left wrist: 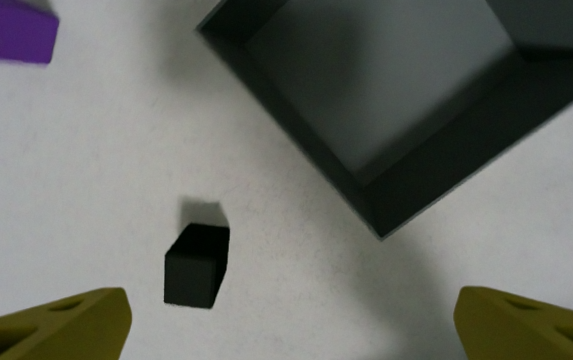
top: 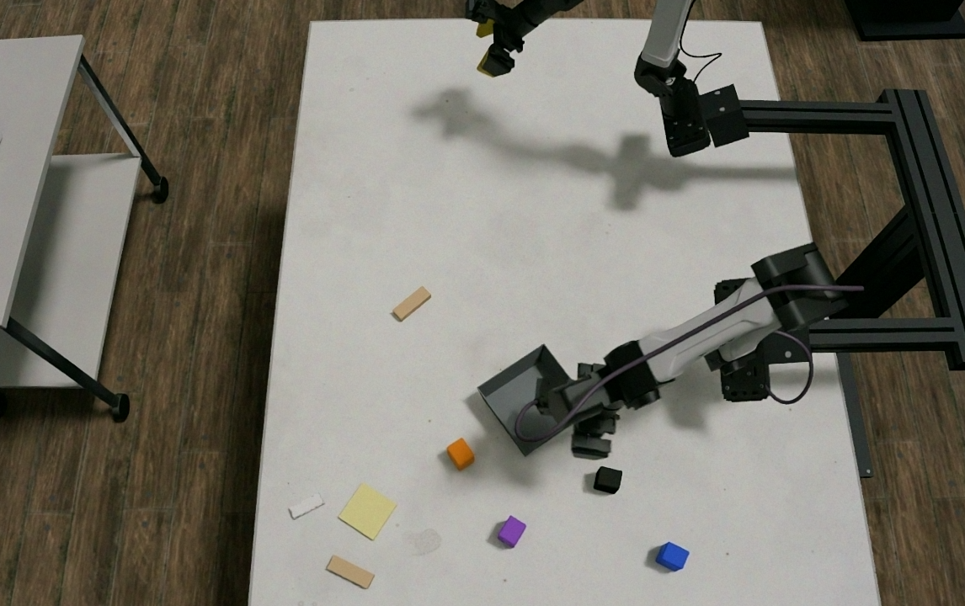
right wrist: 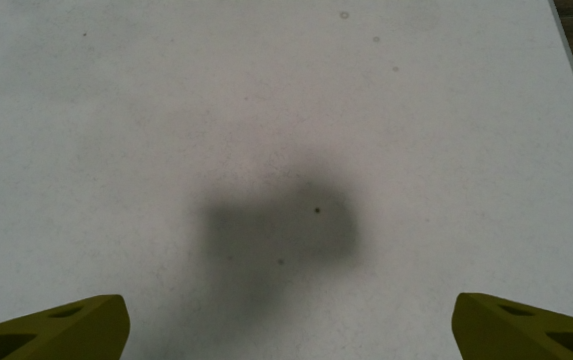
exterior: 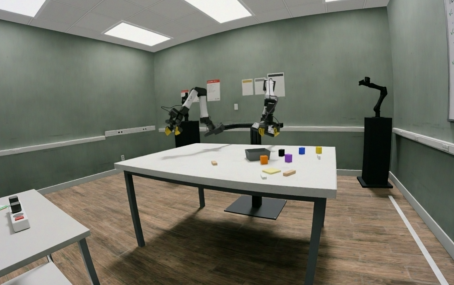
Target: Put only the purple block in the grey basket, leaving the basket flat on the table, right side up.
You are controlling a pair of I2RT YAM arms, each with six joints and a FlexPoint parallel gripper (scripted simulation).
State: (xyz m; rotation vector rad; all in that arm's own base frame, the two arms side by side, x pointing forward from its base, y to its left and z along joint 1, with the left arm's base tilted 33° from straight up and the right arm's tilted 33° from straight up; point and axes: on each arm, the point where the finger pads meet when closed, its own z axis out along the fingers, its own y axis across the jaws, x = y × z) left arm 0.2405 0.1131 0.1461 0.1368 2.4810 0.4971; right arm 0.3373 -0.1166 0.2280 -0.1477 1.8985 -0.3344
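Note:
The purple block (top: 511,531) (exterior: 288,158) (left wrist: 21,32) lies on the table, apart from the basket. The grey basket (top: 550,365) (exterior: 253,155) (left wrist: 431,170) stands flat, right side up, its visible inside empty; the left arm covers part of it in the top view. My left gripper (exterior: 269,132) (left wrist: 292,300) is open and empty, above the table beside the basket, with the black block (top: 607,480) (left wrist: 189,280) below and ahead of its fingers. My right gripper (top: 484,46) (exterior: 172,131) (right wrist: 289,308) is open and empty over the far end of the table, away from all blocks.
An orange block (top: 461,454) (exterior: 264,159) stands close to the basket. A blue block (top: 672,555) (exterior: 301,150) and a yellow block (exterior: 318,149) stand farther off. Wooden pieces (top: 411,303) (top: 350,571), a yellow square (top: 367,511) and a white piece (top: 306,505) also lie on the table.

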